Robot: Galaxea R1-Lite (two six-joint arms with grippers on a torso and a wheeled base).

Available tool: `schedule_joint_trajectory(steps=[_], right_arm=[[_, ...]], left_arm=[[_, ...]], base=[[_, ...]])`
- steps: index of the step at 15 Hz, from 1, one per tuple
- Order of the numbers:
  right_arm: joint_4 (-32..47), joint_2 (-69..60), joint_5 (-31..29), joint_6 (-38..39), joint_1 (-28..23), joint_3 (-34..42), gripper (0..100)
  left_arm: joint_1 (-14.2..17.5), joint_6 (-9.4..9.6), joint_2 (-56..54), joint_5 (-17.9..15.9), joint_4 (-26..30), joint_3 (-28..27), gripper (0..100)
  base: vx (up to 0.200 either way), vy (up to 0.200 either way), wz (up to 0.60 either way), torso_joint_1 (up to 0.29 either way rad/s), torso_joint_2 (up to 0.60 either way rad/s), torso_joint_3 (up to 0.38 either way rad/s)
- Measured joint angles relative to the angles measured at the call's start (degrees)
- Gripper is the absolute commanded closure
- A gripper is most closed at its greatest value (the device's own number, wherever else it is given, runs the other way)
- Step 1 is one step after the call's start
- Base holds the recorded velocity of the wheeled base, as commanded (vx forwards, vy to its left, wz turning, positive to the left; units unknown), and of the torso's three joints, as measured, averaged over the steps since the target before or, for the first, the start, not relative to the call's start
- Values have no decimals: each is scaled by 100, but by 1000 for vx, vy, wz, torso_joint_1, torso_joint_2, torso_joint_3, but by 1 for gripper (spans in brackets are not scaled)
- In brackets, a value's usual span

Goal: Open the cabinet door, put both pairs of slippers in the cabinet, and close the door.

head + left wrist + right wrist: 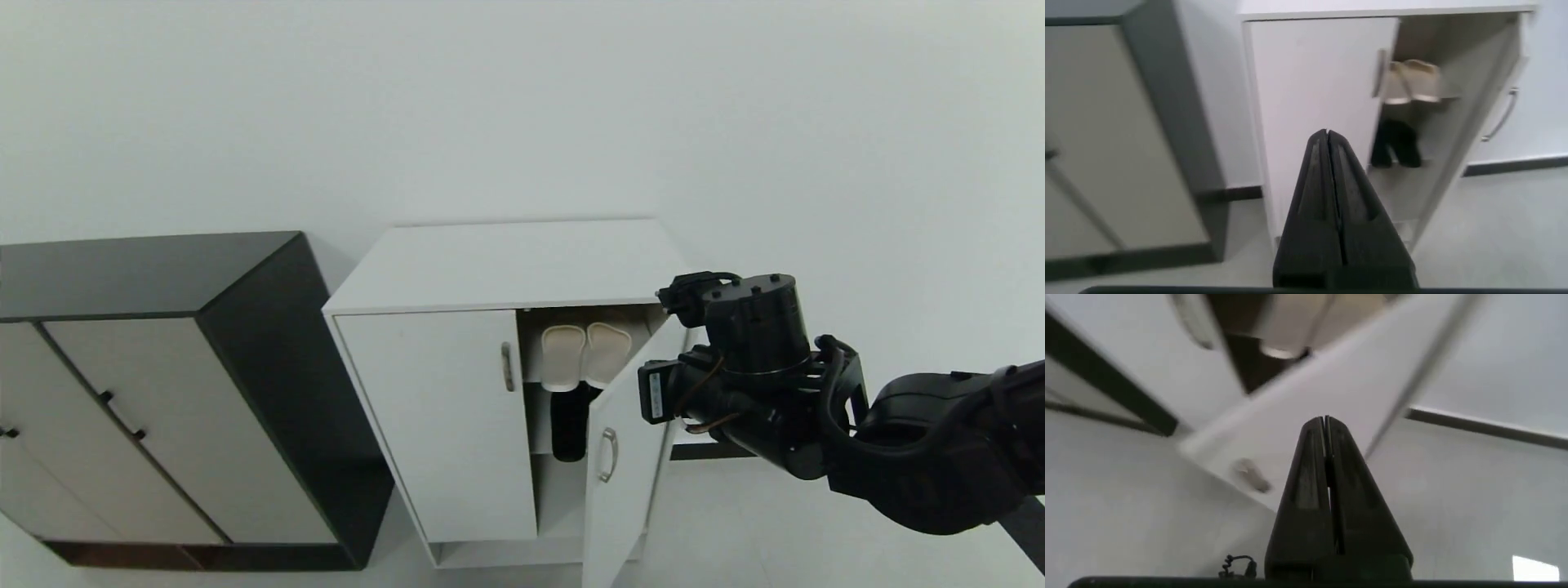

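Moved right gripper (1327, 420), clenched empty, at half-open door (624, 490), likely to push it shut; held left gripper (1327, 139) clenched, clear; saw white slippers (586, 355) shelved above black slippers (569, 425) inside.

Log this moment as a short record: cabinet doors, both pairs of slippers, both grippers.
cabinet: white cabinet, next to a dark cabinet
left door: closed
right door: partly open
beige slippers: inside, high up, side by side
black slippers: inside, just below the beige pair
left gripper: shut, empty, back from the cabinet, facing it
right gripper: shut, empty, close to the right door; contact unclear
left to do: close the right door
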Motion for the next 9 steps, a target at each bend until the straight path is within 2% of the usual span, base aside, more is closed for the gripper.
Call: schedule_joint_trajectory(steps=[3, 6, 9], right_arm=[[-21, -17, -51, -104, -33, 39, 100], [63, -282, -449, -791, -101, 389, 100], [942, -581, -412, -1018, -124, 720, 100]], left_arm=[[-11, 0, 0, -2, 5, 0, 100], [-6, 2, 0, -2, 0, 0, 100], [0, 0, 0, -2, 0, 0, 100]], base=[[0, 0, 0, 0, 0, 0], [0, 0, 0, 0, 0, 0], [0, 0, 0, 0, 0, 0]])
